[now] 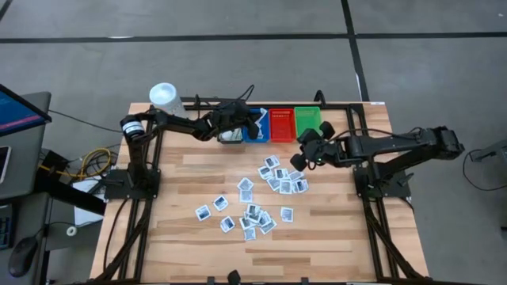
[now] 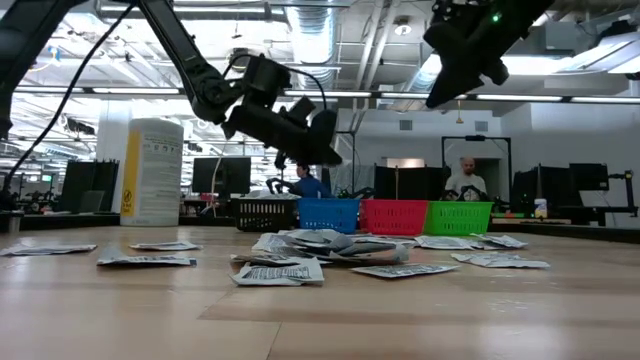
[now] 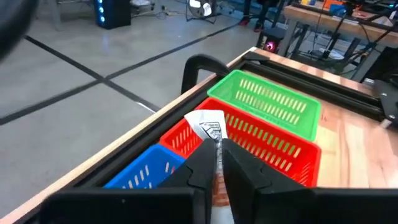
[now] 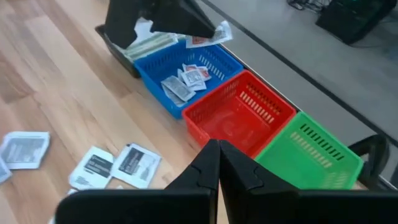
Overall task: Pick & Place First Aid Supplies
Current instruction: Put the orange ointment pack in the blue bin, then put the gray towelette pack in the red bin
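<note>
Left wrist view shows your left claw (image 3: 216, 163) pinching one small white packet (image 3: 210, 126) between its two dark fingers. The packet sticks up past the fingertips, with red and dark marks on it. You hold it up in the air over the row of bins, above the blue bin (image 4: 186, 78).

Look at the right wrist view and you see a few packets already lying inside the blue bin. The black bin (image 4: 134, 46) next to it has some flat things in it too. The red bin (image 4: 239, 115) and the green bin (image 4: 317, 155) look bare inside. So I think you have only just started.

Your right claw (image 1: 305, 155) hangs near the bins, just above the edge of the pile. Its fingers are pressed together with nothing between them.

Lots of work is left. In the high view, about twenty loose packets (image 1: 261, 198) lie spread over the wooden table (image 1: 348, 229), some in a heap and some on their own.

As for writing, the packets have dark and red print, but it is too small for you to read. The white tub (image 2: 151, 172) at the far corner has a yellow label, and those words are too small as well. No brand can be made out.
</note>
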